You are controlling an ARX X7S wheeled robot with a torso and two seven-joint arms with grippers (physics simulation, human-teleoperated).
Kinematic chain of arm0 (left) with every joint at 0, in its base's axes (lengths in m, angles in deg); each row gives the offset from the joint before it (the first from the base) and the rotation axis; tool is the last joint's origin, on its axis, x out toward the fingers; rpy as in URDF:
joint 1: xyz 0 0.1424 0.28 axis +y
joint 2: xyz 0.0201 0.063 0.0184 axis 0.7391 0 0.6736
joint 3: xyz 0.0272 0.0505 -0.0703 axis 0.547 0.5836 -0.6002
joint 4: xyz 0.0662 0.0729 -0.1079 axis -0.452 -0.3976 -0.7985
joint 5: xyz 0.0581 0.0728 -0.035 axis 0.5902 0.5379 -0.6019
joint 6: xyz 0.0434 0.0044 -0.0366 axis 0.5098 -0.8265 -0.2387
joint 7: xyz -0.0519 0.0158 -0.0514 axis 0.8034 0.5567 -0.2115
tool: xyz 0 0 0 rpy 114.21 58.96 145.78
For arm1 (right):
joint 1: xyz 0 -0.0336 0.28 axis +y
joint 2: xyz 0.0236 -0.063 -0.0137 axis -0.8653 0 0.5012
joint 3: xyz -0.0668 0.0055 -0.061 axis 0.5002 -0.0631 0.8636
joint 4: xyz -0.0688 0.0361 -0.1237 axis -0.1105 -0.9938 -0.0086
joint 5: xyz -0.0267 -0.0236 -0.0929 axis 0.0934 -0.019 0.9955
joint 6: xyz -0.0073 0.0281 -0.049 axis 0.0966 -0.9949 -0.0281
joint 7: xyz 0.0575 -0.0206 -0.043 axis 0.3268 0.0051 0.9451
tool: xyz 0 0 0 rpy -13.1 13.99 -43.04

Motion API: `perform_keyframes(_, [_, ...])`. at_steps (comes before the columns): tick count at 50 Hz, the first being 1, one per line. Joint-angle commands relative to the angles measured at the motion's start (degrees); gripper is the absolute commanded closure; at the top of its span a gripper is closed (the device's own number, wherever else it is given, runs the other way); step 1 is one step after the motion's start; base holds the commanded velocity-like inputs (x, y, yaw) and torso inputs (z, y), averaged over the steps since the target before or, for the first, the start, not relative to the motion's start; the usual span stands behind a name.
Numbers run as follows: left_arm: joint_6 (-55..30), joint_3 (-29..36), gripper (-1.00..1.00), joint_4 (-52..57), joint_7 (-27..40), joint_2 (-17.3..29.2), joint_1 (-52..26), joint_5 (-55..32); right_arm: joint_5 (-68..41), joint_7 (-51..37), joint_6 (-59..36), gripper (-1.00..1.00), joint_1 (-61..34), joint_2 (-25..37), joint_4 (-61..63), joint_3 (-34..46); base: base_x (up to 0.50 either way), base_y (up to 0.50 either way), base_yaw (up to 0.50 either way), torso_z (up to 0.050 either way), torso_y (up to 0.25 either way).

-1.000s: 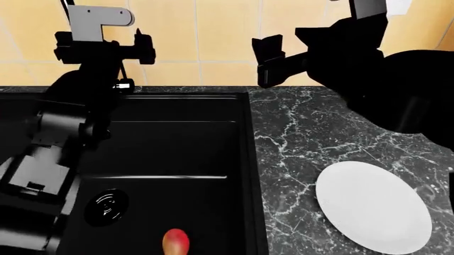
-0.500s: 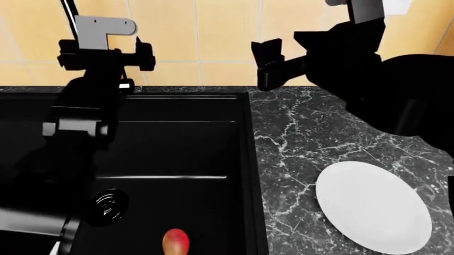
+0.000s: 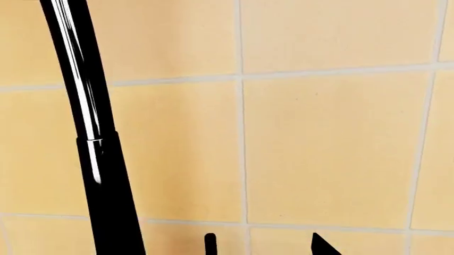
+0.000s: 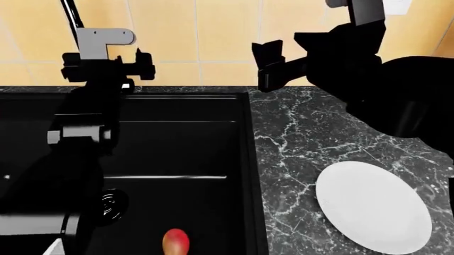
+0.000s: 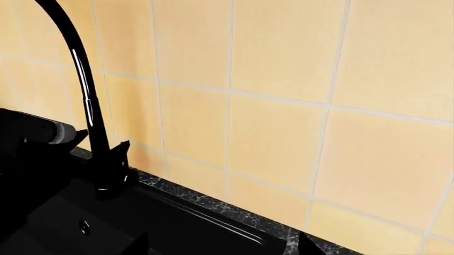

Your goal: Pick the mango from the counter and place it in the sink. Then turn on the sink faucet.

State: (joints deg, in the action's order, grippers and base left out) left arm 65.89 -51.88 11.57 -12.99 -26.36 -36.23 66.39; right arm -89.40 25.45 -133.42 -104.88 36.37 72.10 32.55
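with the mango point(image 4: 175, 241) already lying in the sink point(image 4: 177, 143) near the drain, left gripper point(image 4: 108, 59) raised close beside the sink faucet point(image 4: 71, 13) for its lever, fingers apparently spread, grasping nothing.

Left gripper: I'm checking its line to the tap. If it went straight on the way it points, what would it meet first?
Probably the tiled wall: the left gripper points at it, with the faucet off to one side. Depth is unclear.

A round white plate point(image 4: 373, 206) lies flat near the counter's point(image 4: 312, 133) front right corner — yellow tiles point(image 4: 212, 32) cover the wall behind.
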Motion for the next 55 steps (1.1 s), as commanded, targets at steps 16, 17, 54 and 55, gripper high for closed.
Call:
perform_keyframes(16, [-0.17,-6.63,-1.00,-0.15,-1.87,-1.01,0.84,6.13,-0.10,0.25,0.63,-1.00,0.45,0.42,0.14,0.06,0.00,0.00,0.00,0.000,0.000])
perform_keyframes(17, [-0.08,-6.64,-1.00,-0.15,-2.04,-1.06,0.90,6.18,-0.05,0.29,0.67,-1.00,0.48,0.42,0.08,0.09,0.00,0.00,0.00,0.000,0.000])
perform_keyframes(54, [1.10,-9.02,-1.00,-0.15,-2.75,-1.44,1.46,6.53,-0.16,0.51,1.26,-1.00,0.99,0.80,0.14,0.43,0.00,0.00,0.00,0.000,-0.051])
perform_keyframes(55, [1.15,-9.05,-1.00,-0.15,-2.72,-1.43,1.34,6.54,-0.17,0.49,1.19,-1.00,0.86,0.77,0.08,0.47,0.00,0.00,0.00,0.000,0.000])
